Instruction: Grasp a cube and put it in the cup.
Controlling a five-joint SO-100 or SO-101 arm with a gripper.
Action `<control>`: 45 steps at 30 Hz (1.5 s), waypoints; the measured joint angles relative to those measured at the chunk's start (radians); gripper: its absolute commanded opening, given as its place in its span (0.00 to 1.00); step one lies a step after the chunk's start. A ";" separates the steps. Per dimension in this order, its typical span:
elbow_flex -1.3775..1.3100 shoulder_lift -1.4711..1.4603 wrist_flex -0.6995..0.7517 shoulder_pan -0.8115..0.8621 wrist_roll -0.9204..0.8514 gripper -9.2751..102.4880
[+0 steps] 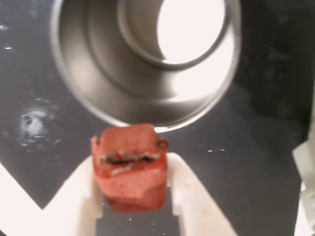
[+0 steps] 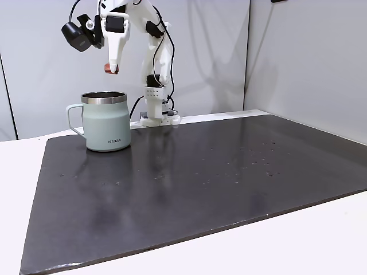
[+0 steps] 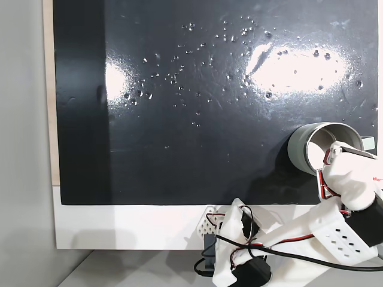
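The white claw (image 1: 134,196) is clamped on the small reddish-brown cube (image 1: 131,167). The wrist view looks down into the pale green steel-rimmed mug (image 2: 105,121); in a fixed view the cube (image 2: 108,69) hangs above its rim, upper left.

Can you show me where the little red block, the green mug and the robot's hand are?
cube (image 1: 130,164): wrist view, its front face, held between the white fingers.
cup (image 2: 106,126): a fixed view, its pale green side wall.
hand (image 2: 110,69): a fixed view, its fingertips, above the cup.

Rough, crumbly-faced cube (image 1: 130,164) – smooth white plastic gripper (image 1: 135,189); brushed steel inside the matt-coated cup (image 2: 106,123); glossy black mat (image 2: 200,183).
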 measured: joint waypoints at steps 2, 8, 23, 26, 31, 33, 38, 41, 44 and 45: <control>0.028 0.000 0.000 0.015 -0.017 0.09; 0.107 0.040 0.000 0.026 -0.061 0.09; 0.156 0.063 -0.037 0.121 -0.121 0.09; 0.156 0.023 -0.058 0.117 -0.123 0.09; 0.156 -0.018 -0.098 0.132 -0.124 0.10; 0.156 -0.018 -0.118 0.124 -0.129 0.11; 0.156 -0.029 -0.147 0.129 -0.133 0.19; 0.143 -0.035 -0.153 0.107 -0.130 0.29; 0.126 -0.035 -0.153 0.087 -0.121 0.32; 0.120 -0.035 -0.153 0.084 -0.120 0.32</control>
